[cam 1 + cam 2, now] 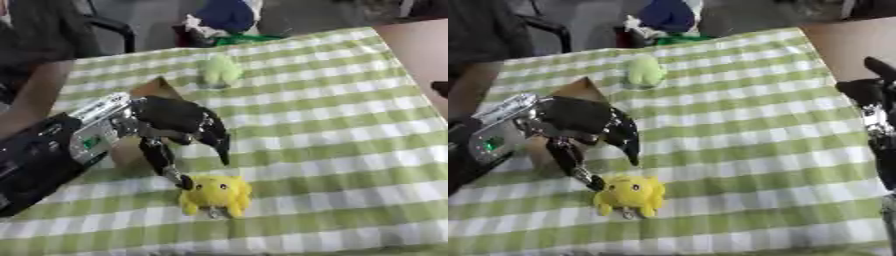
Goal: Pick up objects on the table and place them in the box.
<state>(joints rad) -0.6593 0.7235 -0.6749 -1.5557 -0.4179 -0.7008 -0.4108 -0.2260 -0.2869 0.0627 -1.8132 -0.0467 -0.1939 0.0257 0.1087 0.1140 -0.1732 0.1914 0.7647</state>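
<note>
Left hand (175, 122) hangs above the yellow plush toy (216, 192) — fingers (219, 142) spread, thumb touching its 10 o'clock edge — poised to grasp.

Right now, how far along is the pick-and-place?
Nothing visibly boxed yet. In hand: the left hand hangs open over the yellow plush toy, one finger touching its edge, no grasp. Left: that toy and the light green plush toy farther back. The right hand idles at the right edge.

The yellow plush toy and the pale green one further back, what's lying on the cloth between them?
Only bare checked cloth between the yellow plush toy and the pale green plush, in both eye views.
</note>
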